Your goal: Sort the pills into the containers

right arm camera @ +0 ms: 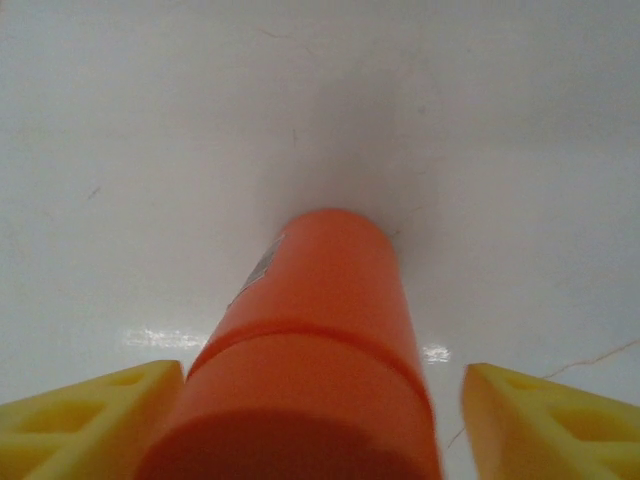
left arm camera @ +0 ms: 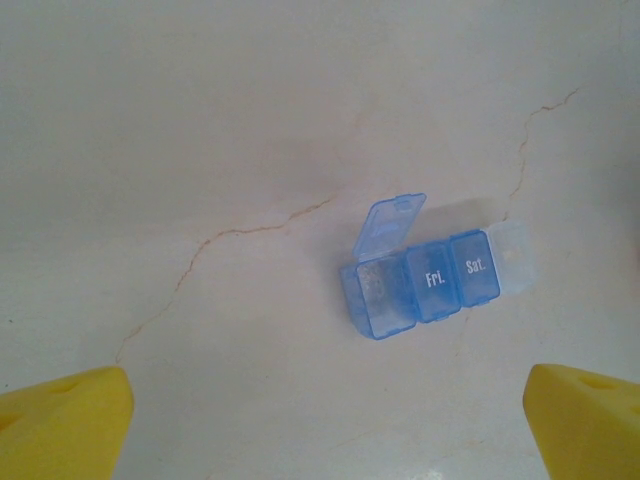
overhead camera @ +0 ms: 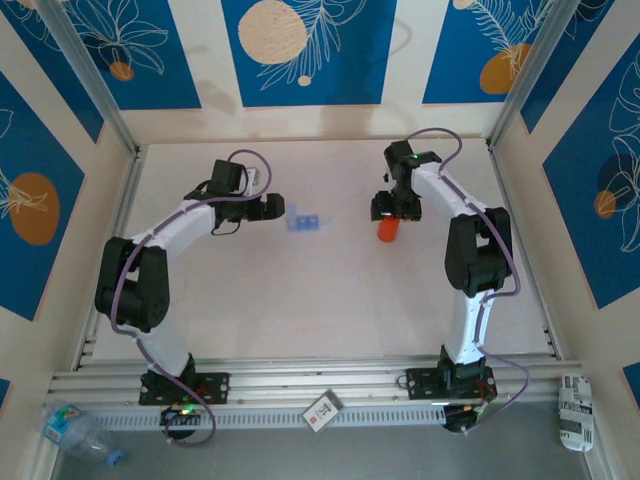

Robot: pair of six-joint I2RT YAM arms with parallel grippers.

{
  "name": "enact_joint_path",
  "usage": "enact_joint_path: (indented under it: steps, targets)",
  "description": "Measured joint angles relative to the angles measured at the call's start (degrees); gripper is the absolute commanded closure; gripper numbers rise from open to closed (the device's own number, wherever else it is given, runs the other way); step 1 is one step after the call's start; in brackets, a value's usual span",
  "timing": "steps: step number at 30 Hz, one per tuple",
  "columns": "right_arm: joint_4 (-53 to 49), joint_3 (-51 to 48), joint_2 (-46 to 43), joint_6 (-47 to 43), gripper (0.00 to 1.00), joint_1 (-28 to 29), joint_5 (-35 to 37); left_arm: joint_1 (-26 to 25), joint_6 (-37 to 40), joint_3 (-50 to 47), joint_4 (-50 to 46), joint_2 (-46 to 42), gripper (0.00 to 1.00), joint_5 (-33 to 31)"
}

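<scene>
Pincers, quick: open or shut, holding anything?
Left pincer: open, empty.
Right pincer: open around the orange bottle, gap on one side.
</scene>
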Motion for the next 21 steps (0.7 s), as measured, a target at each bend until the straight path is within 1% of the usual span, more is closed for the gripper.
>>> enact_joint_path:
  steps: [6, 11, 17, 21]
  targets:
    - [-1.1, 3.0, -0.3, -0.2, 0.19, 0.6, -0.9, 0.0, 0.0, 0.0, 0.0, 0.0, 0.0, 0.4]
    - [-2.3, 7.6, -4.2, 0.1, 0.21, 2.4, -2.0, 0.0, 0.0, 0.0, 0.0, 0.0, 0.0, 0.4]
    - [-0.7, 11.8, -10.5, 1.4, 0.22, 9.0, -3.8, 0.0, -0.4, 0.0, 0.0, -0.6, 0.0, 0.3]
    - [2.2, 11.8, -10.2, 3.6, 0.23, 14.2, -5.7, 0.2, -1.1, 0.0, 0.0, -2.6, 0.0, -0.8]
